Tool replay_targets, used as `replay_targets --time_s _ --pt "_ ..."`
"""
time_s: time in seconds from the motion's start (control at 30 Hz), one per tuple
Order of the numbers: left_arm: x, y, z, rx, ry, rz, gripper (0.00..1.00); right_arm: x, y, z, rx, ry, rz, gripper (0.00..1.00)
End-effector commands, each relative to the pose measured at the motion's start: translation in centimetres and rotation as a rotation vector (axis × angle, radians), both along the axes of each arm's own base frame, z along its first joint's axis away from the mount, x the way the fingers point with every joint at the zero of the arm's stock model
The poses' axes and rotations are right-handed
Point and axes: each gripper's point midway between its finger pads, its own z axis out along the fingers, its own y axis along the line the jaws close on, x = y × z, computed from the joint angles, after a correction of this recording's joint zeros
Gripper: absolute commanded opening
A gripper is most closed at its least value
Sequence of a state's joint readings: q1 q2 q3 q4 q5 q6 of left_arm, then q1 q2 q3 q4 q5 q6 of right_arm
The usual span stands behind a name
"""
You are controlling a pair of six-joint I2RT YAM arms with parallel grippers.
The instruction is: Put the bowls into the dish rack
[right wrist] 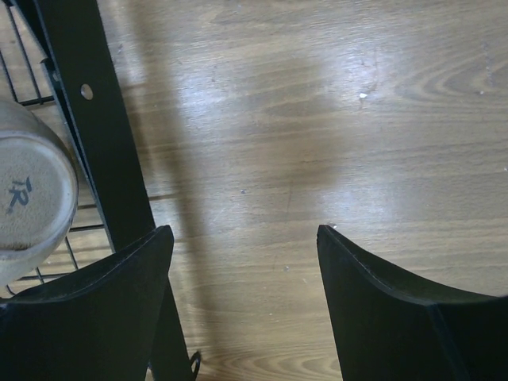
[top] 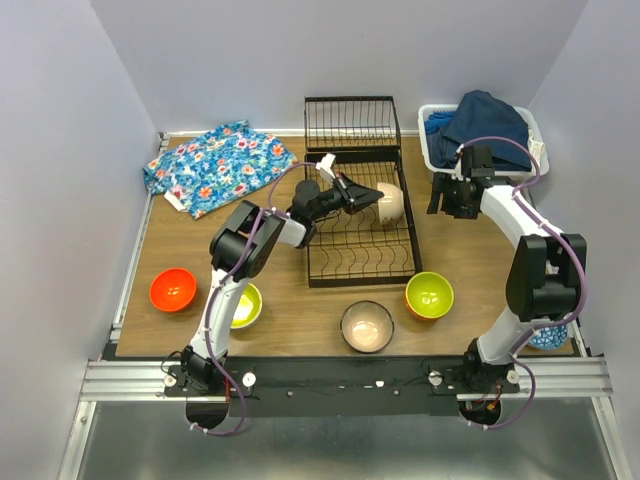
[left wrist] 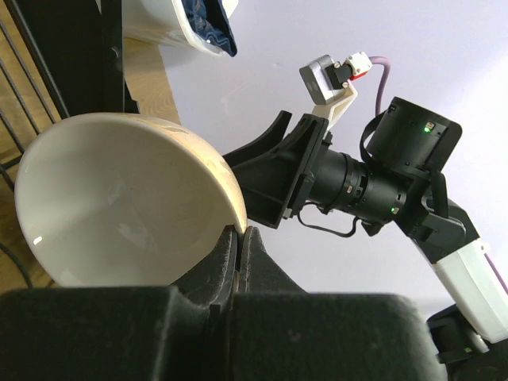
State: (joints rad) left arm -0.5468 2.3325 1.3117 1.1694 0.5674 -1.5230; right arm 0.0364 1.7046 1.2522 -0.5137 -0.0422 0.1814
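Left tool (top: 375, 197) clamps the beige bowl (top: 391, 202) over the dish rack (top: 360, 262), right tool (right wrist: 244, 234) gapes empty; I count at least four bowls (top: 173, 289) waiting by the worktop's (top: 300, 325) near edge

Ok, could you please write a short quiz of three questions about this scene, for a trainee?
1. True or false: the right gripper is shut on a bowl.
2. What does the left gripper hold? A. a cup; B. the beige bowl; C. a plate.
3. Short answer: which bowl stands farthest left on the table?
Key: 1 false, its jaws are open over bare wood; 2 B; 3 the red-orange bowl.
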Motion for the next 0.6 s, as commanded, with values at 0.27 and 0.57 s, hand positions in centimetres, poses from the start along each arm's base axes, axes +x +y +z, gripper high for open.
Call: replay_targets --time_s 0.27,0.57 --pt "-0.6 2.1 -8.3 0.228 0.122 -0.008 0.00 1.3 0.9 0.8 0.006 -0.039 0.019 0.81" --pt "-0.4 2.5 -6.4 0.317 0.005 -0.009 0.23 1.6 1.1 1.4 0.019 -0.060 0.018 0.81"
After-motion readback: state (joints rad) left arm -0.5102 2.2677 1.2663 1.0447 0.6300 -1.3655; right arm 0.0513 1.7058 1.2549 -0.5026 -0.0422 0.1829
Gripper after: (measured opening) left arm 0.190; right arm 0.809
